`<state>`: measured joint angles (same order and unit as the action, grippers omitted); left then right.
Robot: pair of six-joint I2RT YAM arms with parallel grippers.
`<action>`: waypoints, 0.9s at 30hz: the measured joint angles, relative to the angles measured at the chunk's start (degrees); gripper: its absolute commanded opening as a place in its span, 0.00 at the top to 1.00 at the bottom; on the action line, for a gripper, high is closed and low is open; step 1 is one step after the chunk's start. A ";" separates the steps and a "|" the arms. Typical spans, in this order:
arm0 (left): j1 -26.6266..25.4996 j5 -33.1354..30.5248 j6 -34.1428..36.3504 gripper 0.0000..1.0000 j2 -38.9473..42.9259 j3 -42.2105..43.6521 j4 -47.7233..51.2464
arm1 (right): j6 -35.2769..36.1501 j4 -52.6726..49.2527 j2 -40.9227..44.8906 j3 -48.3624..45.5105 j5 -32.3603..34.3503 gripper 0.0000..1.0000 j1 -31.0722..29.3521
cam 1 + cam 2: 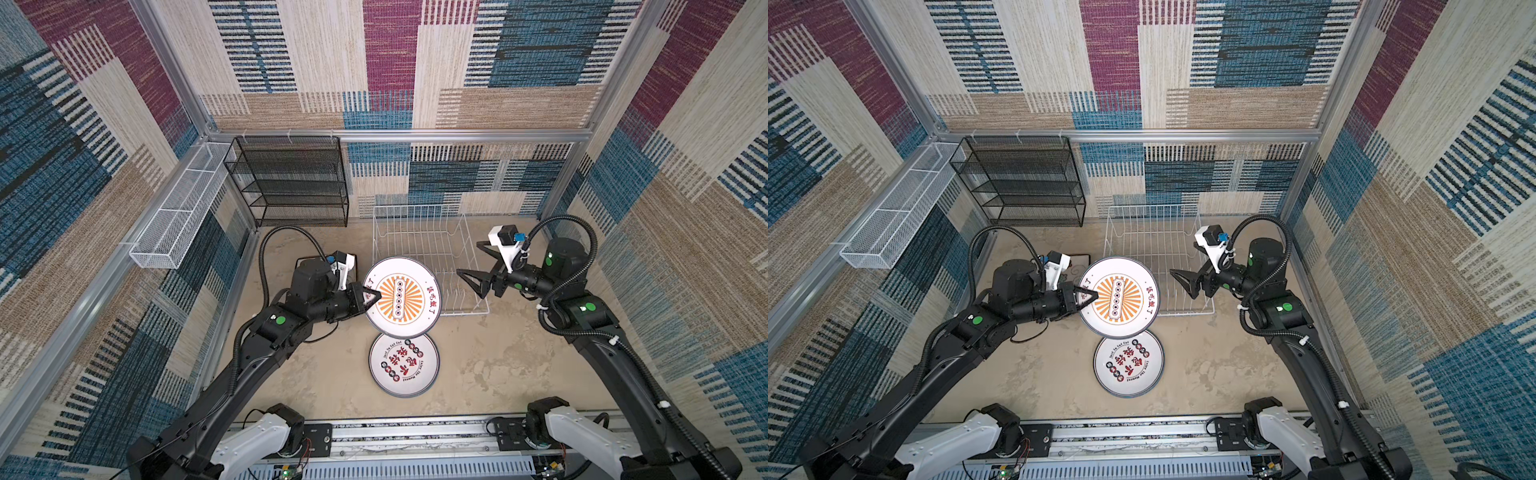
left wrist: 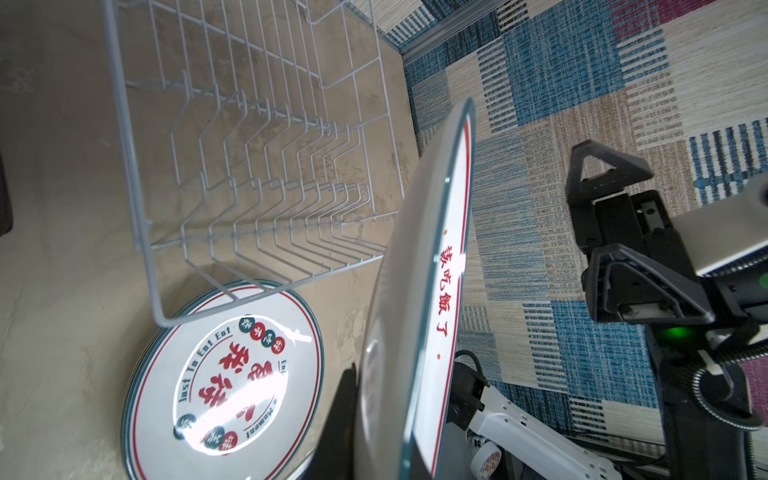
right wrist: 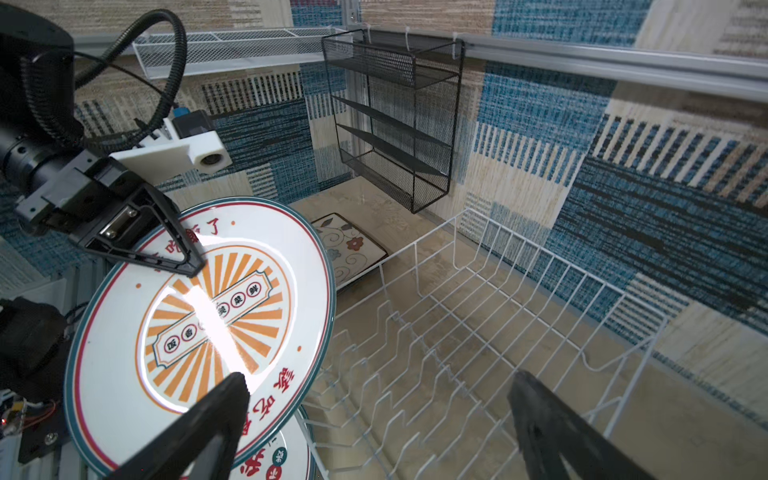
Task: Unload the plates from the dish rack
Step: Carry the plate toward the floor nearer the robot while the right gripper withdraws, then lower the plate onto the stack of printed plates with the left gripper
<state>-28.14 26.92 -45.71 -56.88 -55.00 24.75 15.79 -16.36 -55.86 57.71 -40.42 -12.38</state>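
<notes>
My left gripper [image 1: 374,296] is shut on the rim of a round white plate [image 1: 401,297] with an orange sunburst face, held tilted above the table at the near left corner of the dish rack [image 1: 419,232]. In the left wrist view this plate [image 2: 428,291] shows edge-on. My right gripper [image 1: 469,284] hangs open over the rack's near right part, apart from the plate; its fingers [image 3: 232,386] hold nothing. No plates stand between the rack's [image 3: 478,332] tines. Another round plate [image 1: 403,365], with red lettering, tops a low stack just in front of the rack. A square flowered plate [image 3: 349,245] lies left of the rack.
A black mesh shelf unit [image 1: 291,183] stands at the back left against the wall. A long white mesh basket [image 1: 174,216] hangs on the left wall rail. The arms' mounting rail [image 1: 395,436] runs along the front edge. Patterned walls close in three sides.
</notes>
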 measured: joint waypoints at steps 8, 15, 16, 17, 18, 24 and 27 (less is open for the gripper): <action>0.04 0.46 -0.04 1.00 6.58 7.56 4.44 | 13.49 -8.22 1.55 -1.62 -1.97 0.00 -2.82; 0.13 0.76 -1.07 1.00 11.89 16.98 5.64 | 18.23 -13.60 2.32 -3.61 0.72 0.00 -7.17; 0.13 0.96 -1.18 1.00 12.48 17.97 5.64 | 18.38 -13.94 2.36 -3.82 1.22 0.00 -7.43; 0.13 1.33 -1.36 1.00 13.25 19.28 5.51 | 18.58 -14.21 2.38 -4.04 1.68 0.00 -7.74; 0.13 1.73 -1.79 1.00 13.81 20.28 5.49 | 18.75 -14.56 2.40 -4.20 2.05 0.00 -7.98; 0.11 3.04 -3.67 1.00 15.21 26.47 4.46 | 19.23 -15.15 2.14 -4.52 2.99 0.00 -9.31; 0.09 3.32 -4.28 1.00 15.08 28.70 3.02 | 20.02 -16.48 1.36 -4.52 3.93 0.00 -10.01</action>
<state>-28.05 30.24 -50.00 -41.80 -26.30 27.77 35.81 -32.84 -54.50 53.19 -36.49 -22.39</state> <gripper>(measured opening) 0.102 0.998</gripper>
